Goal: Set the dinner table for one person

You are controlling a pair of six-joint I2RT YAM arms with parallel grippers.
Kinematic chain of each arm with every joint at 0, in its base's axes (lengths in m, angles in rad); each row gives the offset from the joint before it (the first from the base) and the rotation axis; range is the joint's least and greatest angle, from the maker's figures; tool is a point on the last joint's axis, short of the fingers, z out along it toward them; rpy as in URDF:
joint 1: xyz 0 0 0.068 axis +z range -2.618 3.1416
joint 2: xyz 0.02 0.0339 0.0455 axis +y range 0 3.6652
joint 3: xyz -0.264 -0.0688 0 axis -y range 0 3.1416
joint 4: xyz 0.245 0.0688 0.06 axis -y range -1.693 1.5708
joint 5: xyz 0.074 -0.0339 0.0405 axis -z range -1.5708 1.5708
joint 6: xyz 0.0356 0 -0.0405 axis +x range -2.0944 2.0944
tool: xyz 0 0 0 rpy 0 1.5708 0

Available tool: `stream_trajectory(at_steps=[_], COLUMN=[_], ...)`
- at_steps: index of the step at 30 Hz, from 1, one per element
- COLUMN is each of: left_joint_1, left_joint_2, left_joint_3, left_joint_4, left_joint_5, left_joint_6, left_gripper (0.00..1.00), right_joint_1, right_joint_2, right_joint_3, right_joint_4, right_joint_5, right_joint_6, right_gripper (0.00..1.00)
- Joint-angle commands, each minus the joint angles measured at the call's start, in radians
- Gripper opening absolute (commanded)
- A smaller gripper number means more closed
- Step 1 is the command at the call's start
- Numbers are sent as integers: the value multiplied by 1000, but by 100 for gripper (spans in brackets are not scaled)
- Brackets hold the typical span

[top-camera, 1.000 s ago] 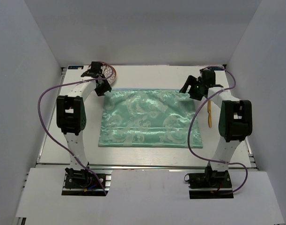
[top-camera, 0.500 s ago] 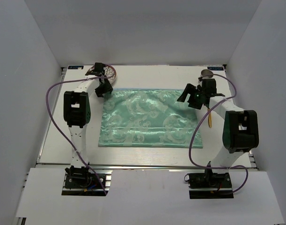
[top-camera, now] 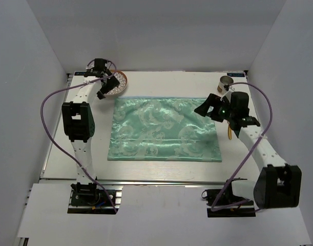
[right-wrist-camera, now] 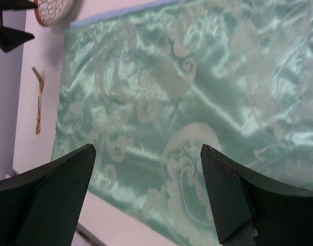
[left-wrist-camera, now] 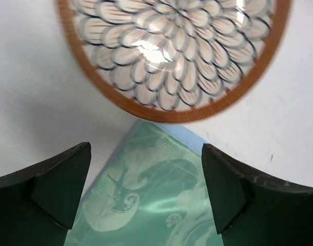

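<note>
- The worktop [top-camera: 161, 84] filled the floor of the white enclosure ahead of your arm bases, and every piece of the place setting lay on it.
- A shiny green cloth [top-camera: 164, 128] was spread flat in the middle. I read it as the place mat, the spot the other pieces are meant to gather around.
- Nothing rested on the cloth, so by my reading the setting had barely begun.
- The patterned plate [left-wrist-camera: 171, 46], brown-rimmed with a petal design, sat on bare worktop right at the cloth's far-left corner. I could not tell whether its rim touched the cloth.
- A small cup [top-camera: 226, 82] stood near the far-right corner, well apart from the plate.
- A gold utensil [top-camera: 229, 132] lay just off the cloth's right edge, partly hidden by your right arm. I could not tell which kind it was.
- A gold fork [right-wrist-camera: 38, 102] lay on the worktop beside the opposite edge of the cloth, on the plate's side.
- Your left fingers [top-camera: 102, 93] were spread wide and empty over the cloth corner, with the plate's near rim just ahead. That pose suits closing on the rim to bring the plate onto the cloth.
- Your right fingers [top-camera: 206, 107] were likewise released, holding nothing, above the cloth's far-right part. They were probably placed there to keep out of the left arm's way.
- A thin, glossy rim may slip, so you would want a square bite before lifting.
</note>
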Motion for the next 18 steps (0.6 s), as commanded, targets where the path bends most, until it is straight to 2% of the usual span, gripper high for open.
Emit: stream_trajectory(at_steps=[1,5,9,14,18], left_joint_1=[51,76,99,119,119], left_joint_2=[-51,-61,-33,79,110], left_joint_3=[29,-6,-17,63,43], left_joint_4=[-73,-41,54,53,82], left_joint_5=[-61,-89,-33,52,69], left_joint_6=[-167,-278,-319,-361,-396], left_gripper=[98,98,98,98,96], right_joint_1=[8,12,17,20,18], right_joint_2=[-90,-184,-268,-315,-348], right_joint_3=[-69,-129,-172,-194,-180], right_joint_4=[-14,-27,-33,-60,-70], right_joint_5=[-69,-129,-157,-216,-258], right_joint_6=[11,29,41,38,43], right_gripper=[89,89,89,89,89])
